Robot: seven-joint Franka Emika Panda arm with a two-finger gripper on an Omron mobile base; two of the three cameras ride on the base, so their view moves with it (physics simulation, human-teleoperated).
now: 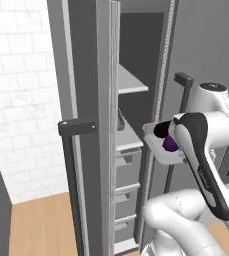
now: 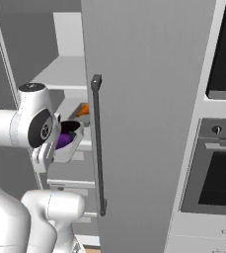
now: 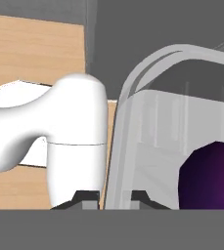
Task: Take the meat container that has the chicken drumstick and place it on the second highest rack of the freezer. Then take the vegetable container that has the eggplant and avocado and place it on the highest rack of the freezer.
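Note:
My gripper (image 3: 114,195) is shut on the rim wall of the clear vegetable container (image 3: 147,127). It holds the container tilted in front of the open freezer (image 1: 136,50). The purple eggplant (image 1: 170,144) and the dark avocado (image 1: 161,130) lie inside it. The container (image 2: 69,147) hangs just outside the second highest rack (image 1: 128,139), below the level of the highest rack (image 1: 131,82). An orange bit of the chicken drumstick (image 2: 83,109) shows on the second highest rack, its meat container mostly hidden by the right door.
The freezer door (image 2: 144,99) with its dark bar handle (image 2: 97,148) stands open on the left of the opening. Grey drawers (image 1: 126,170) sit under the racks. Black ovens (image 2: 218,183) are on the right, and a white tiled wall (image 1: 16,100) and wood floor (image 1: 36,225) on the left.

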